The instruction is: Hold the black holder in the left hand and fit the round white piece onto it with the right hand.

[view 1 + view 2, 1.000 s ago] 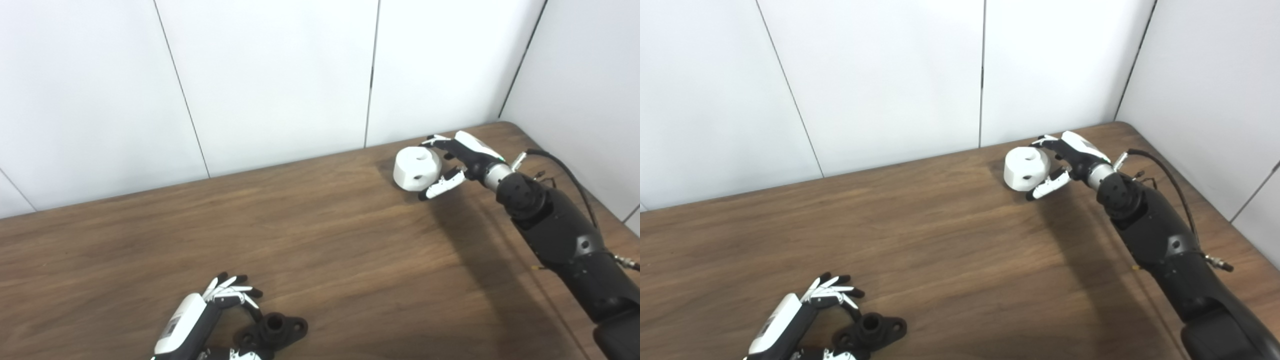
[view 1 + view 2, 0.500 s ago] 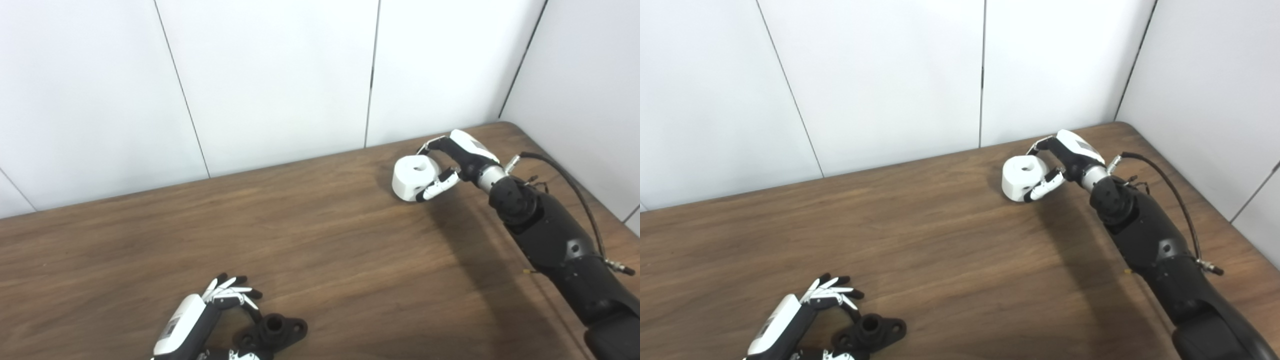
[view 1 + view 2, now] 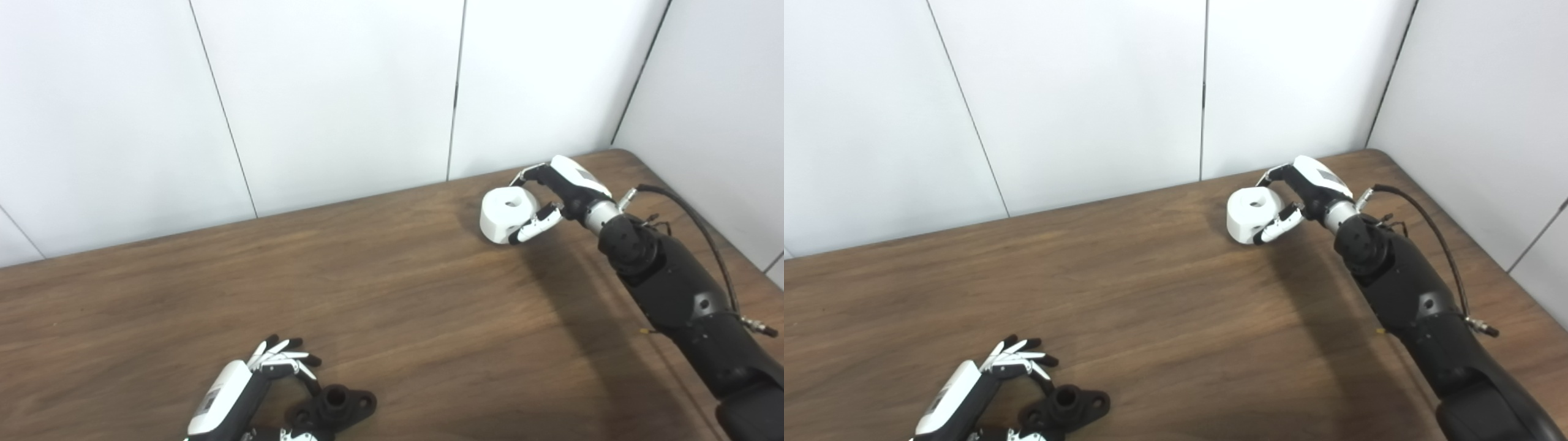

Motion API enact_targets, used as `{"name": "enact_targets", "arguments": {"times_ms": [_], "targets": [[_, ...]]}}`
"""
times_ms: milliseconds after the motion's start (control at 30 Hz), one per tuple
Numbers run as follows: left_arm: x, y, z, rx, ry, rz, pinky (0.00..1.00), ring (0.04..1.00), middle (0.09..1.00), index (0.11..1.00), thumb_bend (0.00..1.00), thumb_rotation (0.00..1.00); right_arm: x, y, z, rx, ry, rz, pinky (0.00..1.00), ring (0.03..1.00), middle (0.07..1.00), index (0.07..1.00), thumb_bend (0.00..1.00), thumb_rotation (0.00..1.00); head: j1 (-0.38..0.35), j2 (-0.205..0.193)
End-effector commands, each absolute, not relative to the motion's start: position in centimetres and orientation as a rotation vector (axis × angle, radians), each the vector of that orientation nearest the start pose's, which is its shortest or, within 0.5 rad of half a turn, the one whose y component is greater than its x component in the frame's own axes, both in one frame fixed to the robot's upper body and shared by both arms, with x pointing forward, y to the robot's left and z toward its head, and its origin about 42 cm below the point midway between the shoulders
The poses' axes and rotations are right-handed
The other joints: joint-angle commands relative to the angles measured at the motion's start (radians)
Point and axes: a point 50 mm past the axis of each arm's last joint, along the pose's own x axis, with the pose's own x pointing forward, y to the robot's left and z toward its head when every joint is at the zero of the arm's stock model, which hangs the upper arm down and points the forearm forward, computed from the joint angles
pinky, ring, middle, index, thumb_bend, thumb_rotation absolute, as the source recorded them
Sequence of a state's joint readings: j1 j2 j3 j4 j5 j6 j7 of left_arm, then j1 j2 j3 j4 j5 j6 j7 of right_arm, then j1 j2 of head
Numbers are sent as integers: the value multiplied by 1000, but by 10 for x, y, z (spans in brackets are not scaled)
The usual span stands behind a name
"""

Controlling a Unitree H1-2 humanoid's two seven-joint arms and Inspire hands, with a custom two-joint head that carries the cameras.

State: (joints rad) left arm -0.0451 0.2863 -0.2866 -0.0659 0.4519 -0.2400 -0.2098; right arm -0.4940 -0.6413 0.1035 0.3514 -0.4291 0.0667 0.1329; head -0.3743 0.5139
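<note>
Change: a second ago the right hand (image 3: 554, 196) reached the round white piece (image 3: 507, 214) with its fingers wide; half a second ago they had curled in, and they have stayed closed around it since.
White piece since then: it has tipped so its hole faces more upward, and has slid slightly left along the tabletop (image 3: 398, 294).
Meaning: judging by this, the grasp is set and the lift can start; carrying and fitting are not yet done.
Right hand fingers: wrapped round the white piece, some over its far top edge, one pressed on its near side.
White piece location: far right of the tabletop, near the back wall; whether it has left the wood I cannot tell.
Left hand (image 3: 245, 392): at the near edge, unchanged over the second; fingers (image 3: 283, 356) spread and curved over the black holder (image 3: 334, 407), not clearly closed on it.
Holder location: flat on the tabletop beside the left hand, well apart from the white piece.
White piece: smooth, matt, a short thick drum with a centre hole and a small side hole.
Holder: dull black, a raised tube on a flat lobed base with holes.
Tabletop: dark wood grain, smooth.
</note>
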Motion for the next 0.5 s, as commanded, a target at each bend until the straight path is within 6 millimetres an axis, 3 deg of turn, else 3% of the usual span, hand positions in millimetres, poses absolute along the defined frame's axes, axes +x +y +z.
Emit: {"name": "enact_targets", "arguments": {"times_ms": [0, 300, 467], "targets": [[282, 206, 126, 743, -304, -562, 1000, 915, 759, 485, 524, 58, 434, -407, 266, -1086, -92, -17, 865, 891, 779, 486, 520, 140, 0, 1], [287, 201, 127, 751, -284, -538, 1000, 910, 764, 485, 524, 60, 418, -385, 282, -1086, -182, 53, 847, 885, 776, 485, 520, 138, 31, 31], [292, 197, 127, 743, -267, -535, 1000, 914, 765, 485, 524, 58, 406, -358, 296, -1073, -264, 116, 830, 877, 768, 484, 521, 137, 46, 38]]}}
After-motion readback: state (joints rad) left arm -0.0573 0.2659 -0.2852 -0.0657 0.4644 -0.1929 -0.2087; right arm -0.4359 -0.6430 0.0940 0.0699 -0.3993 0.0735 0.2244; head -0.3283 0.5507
